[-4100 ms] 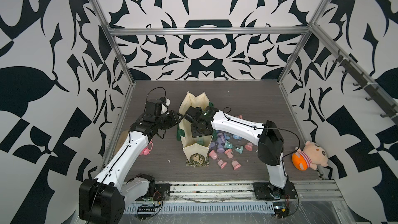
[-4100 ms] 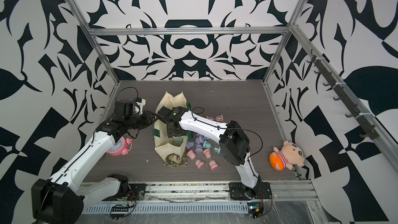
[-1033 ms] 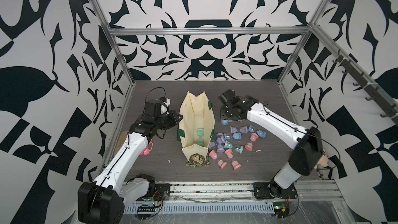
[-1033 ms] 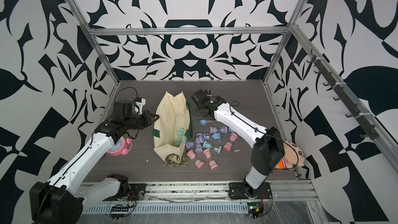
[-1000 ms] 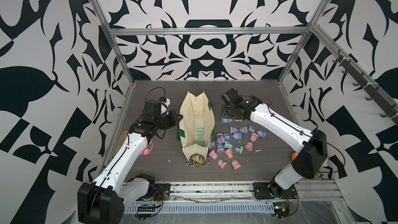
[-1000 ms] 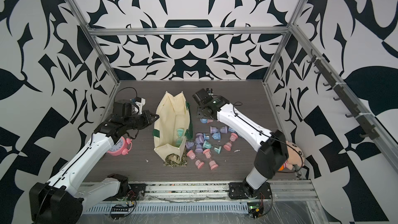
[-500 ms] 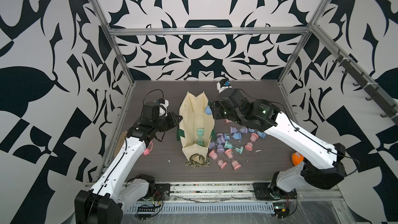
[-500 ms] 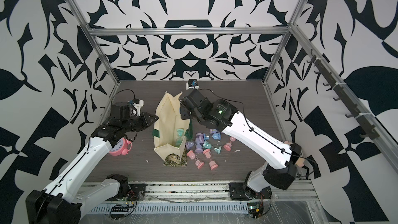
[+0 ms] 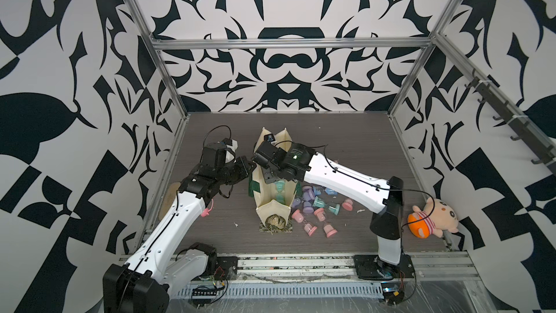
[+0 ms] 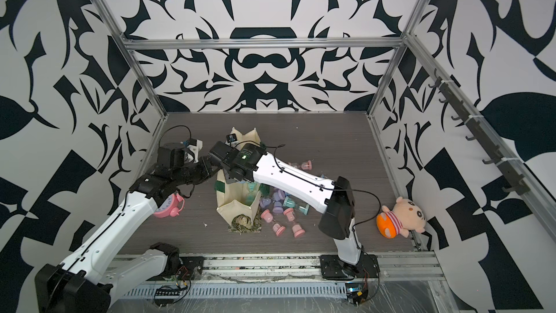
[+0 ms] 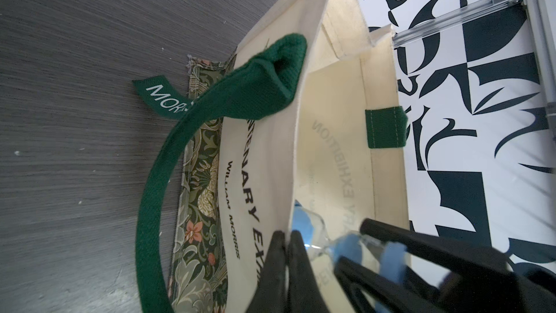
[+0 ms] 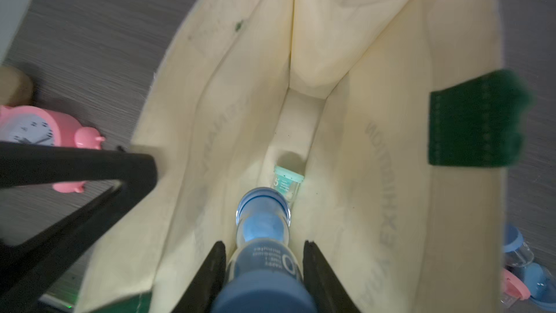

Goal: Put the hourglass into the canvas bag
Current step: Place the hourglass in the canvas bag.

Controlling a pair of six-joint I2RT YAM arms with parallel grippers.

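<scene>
While the left gripper [image 11: 287, 236] stays clenched on one long side wall of the tall cream canvas bag [image 9: 272, 210] with dark green strap handles, pinching the cloth right at the rim, the right gripper [image 12: 264, 245] hangs over the bag's open mouth, grasping a clear hourglass [image 12: 261, 224] with blue caps. The long axis of that hourglass runs in line with the fingers and points steeply down into the bag. Its far cap leads toward the bag's floor, and its near cap sits back between the black fingers [image 12: 216, 266]. The hourglass is just inside the mouth, between the two long walls. A mint-green hourglass [image 12: 287, 180] lies on the bag's floor below it.

The canvas bag stands mid-desk, its length running from the front edge toward the back edge. A loose heap of pastel hourglasses [image 9: 320, 204] lies just beside it, toward the right edge. A second ago the right arm was reaching over the far end of that heap. It has since swung across to the bag, while the left arm has kept its place.
</scene>
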